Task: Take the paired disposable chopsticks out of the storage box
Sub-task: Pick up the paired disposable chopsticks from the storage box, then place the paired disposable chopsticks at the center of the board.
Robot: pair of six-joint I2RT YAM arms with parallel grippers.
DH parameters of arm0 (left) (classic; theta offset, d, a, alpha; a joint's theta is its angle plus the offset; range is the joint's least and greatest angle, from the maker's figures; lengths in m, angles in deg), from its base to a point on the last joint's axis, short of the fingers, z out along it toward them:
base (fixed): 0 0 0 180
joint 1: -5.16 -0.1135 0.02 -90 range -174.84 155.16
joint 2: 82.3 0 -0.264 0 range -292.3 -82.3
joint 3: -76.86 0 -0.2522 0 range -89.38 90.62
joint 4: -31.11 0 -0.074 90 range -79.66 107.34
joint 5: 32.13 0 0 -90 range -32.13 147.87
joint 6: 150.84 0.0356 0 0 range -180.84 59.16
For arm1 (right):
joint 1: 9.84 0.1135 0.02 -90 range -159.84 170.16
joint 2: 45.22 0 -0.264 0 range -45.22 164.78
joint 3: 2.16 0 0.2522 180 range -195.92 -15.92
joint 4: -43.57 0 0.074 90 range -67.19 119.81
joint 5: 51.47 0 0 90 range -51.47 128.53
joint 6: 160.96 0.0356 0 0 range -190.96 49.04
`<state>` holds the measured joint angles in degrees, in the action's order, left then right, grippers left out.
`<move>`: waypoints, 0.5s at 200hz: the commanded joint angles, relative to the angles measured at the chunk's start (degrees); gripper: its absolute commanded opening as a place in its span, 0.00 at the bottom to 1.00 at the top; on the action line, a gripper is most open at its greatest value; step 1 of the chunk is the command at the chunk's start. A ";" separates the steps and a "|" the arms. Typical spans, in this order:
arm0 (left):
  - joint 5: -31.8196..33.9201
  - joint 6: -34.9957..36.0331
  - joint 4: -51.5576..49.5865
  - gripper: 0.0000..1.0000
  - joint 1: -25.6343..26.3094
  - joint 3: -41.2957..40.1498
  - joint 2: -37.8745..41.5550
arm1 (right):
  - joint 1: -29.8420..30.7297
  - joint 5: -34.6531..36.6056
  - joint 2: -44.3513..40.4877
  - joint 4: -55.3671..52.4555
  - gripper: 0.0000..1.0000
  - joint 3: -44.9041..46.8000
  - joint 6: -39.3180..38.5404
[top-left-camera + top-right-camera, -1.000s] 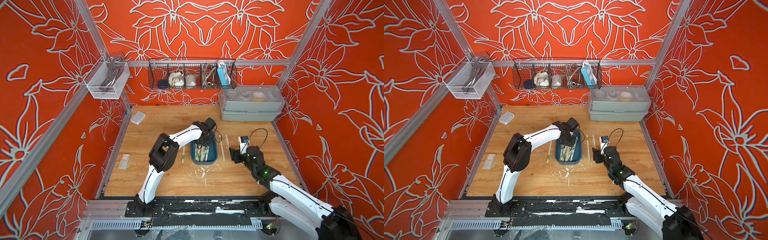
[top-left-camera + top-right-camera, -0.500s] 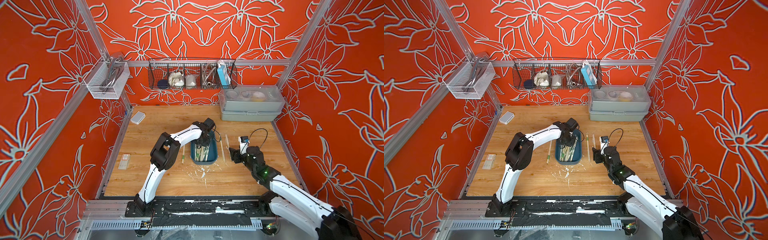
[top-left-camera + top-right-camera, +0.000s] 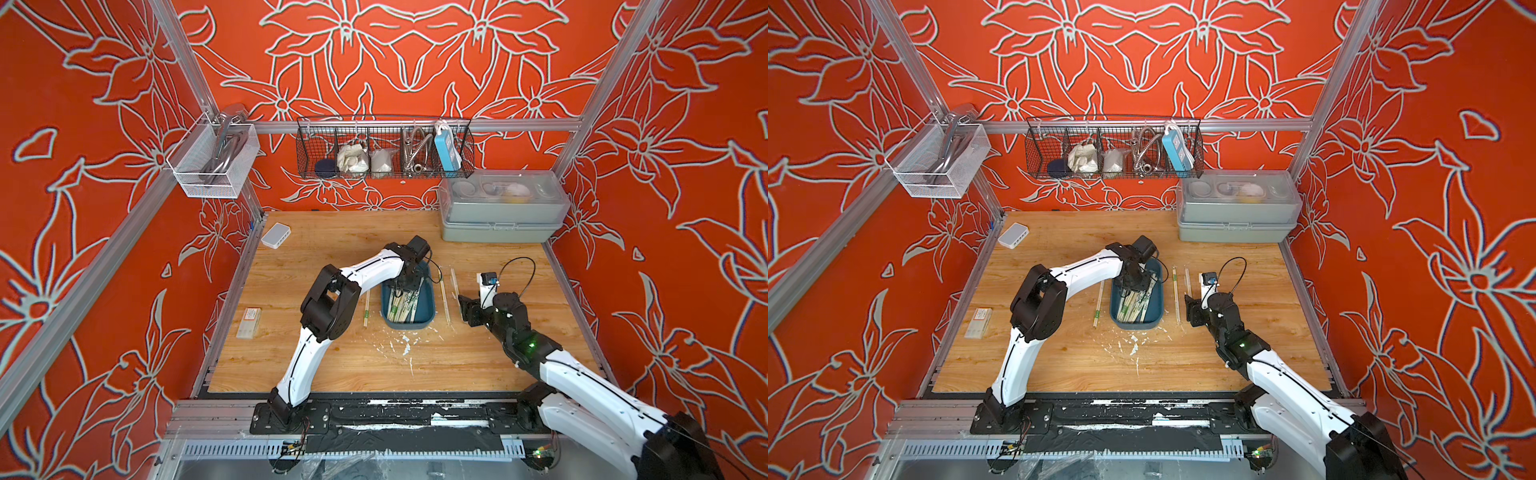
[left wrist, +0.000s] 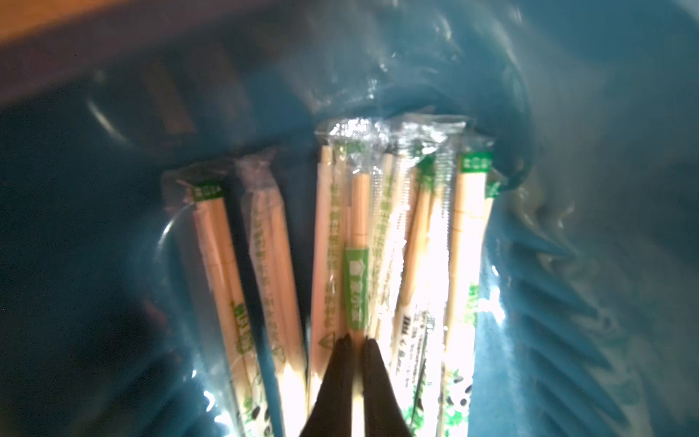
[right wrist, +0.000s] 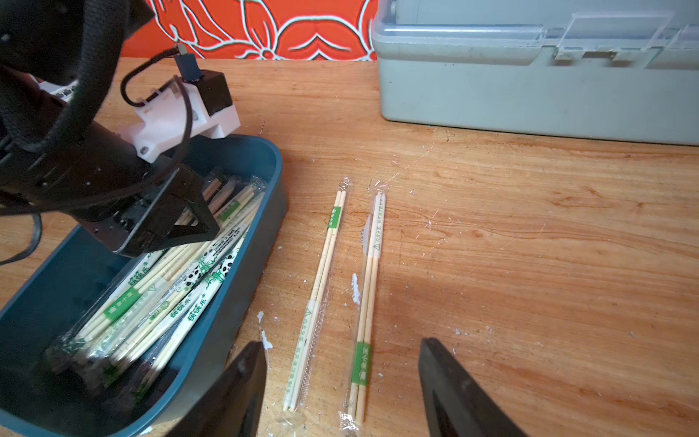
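Left gripper (image 4: 356,340) jaws pinch chopsticks (image 4: 355,287) in the box (image 4: 567,113); right gripper (image 5: 340,342) jaws spread, 2 loose pairs (image 5: 372,265) between them on the table (image 5: 529,265).

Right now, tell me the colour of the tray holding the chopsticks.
The tray is dark teal-blue, clearest in the right wrist view.

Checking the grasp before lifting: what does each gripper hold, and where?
Left gripper pinches one sleeved chopstick pair inside the storage box, beside its green band. Right gripper is open, empty.
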<state>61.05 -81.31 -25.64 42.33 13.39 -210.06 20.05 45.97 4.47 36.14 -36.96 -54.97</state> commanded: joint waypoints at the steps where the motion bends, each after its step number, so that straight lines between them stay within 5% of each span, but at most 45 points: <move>1: 0.33 0.30 -1.04 0.06 -0.08 -0.11 1.85 | 0.30 -0.01 -0.65 -0.20 0.69 -1.54 0.45; 100: 0.16 0.07 -1.66 0.00 -0.06 -1.86 8.03 | 0.26 0.07 -0.73 -0.26 0.69 -1.46 0.54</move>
<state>60.94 -81.29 -25.88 42.33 12.84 -204.73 20.05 45.97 4.45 36.14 -36.96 -54.95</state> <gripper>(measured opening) 0.047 0.687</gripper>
